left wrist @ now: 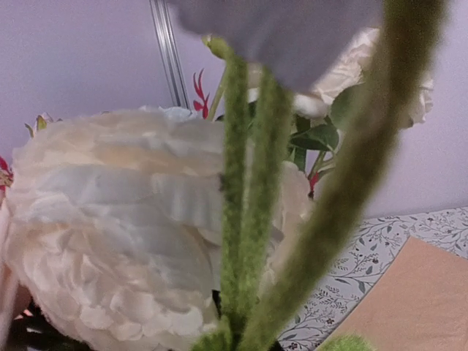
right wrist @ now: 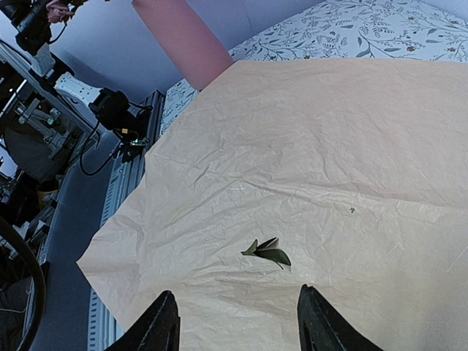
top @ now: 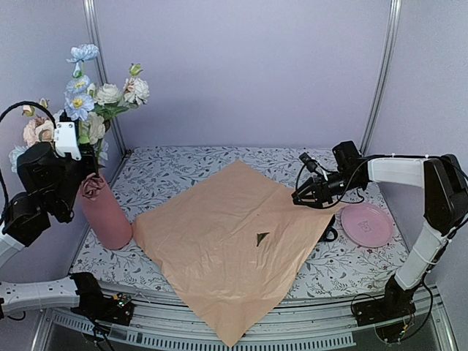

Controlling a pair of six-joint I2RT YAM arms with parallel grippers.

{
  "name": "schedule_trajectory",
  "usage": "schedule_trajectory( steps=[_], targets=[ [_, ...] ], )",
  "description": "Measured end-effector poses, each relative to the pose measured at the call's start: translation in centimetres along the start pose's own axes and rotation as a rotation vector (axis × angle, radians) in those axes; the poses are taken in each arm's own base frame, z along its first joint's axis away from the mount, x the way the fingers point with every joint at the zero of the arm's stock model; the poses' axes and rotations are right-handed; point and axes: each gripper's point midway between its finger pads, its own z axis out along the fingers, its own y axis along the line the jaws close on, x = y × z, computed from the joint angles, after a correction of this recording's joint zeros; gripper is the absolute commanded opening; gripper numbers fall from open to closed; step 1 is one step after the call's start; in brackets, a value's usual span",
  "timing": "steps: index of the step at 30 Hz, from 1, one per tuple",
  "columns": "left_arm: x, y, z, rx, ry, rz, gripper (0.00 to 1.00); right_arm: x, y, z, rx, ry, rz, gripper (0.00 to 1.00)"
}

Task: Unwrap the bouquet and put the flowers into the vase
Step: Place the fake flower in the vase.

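Table: you work on a floral cloth (top: 344,263) inside lavender walls.
Paper: the wrapper (top: 234,241) lies spread flat, peach side up, its near corner hanging over the table's front edge. No stems lie on it.
Leaf: one small green leaf (top: 262,237) sits loose near the paper's middle.
Vase: the pink vase (top: 108,216) stands at the left, just beside the paper's left corner.
Right gripper: your right gripper (right wrist: 241,325) hovers over the paper's right side, jaws apart and empty.
Plate: a pink plate (top: 365,223) rests to the right, under that arm.
Left gripper: your left gripper (top: 86,157) is at the stems above the vase. The jaws are clamped on the stems.
Flowers: the flowers (top: 95,95) rise in a bunch directly over the vase, a pink bloom at its rim. The left wrist view shows only stems and a cream bloom up close.
Progress: unwrapping looks done. Whether the stems are inside the vase is not visible.
Left to do: seat the bunch fully, let go, and pull the arm clear without tipping the vase.
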Motion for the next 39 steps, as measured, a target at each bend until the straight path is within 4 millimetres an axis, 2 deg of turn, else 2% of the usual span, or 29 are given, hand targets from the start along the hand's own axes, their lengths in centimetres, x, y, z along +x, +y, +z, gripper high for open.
schedule_trajectory(
  steps=[10,16,22,28,32,39],
  targets=[
    [3.3,0.0,1.3,-0.021,0.074,0.010,0.00,0.0,0.1,0.0,-0.006,-0.002,0.002,0.57],
    [3.5,-0.1,1.4,-0.009,0.092,-0.020,0.01,0.2,-0.1,0.2,-0.016,0.000,0.015,0.57],
    [3.5,-1.2,1.8,0.028,0.131,-0.025,0.26,0.3,-0.2,0.3,-0.022,0.002,0.024,0.57],
    [3.9,-2.6,2.4,0.067,0.191,0.004,0.44,0.7,-0.3,0.4,-0.025,0.008,0.037,0.57],
    [3.1,-3.1,2.5,0.087,0.212,0.011,0.60,0.8,-0.5,0.5,-0.028,0.011,0.043,0.57],
    [0.7,-2.7,2.4,0.096,0.200,-0.014,0.78,0.8,-0.6,0.6,-0.031,0.014,0.050,0.57]
  ],
)
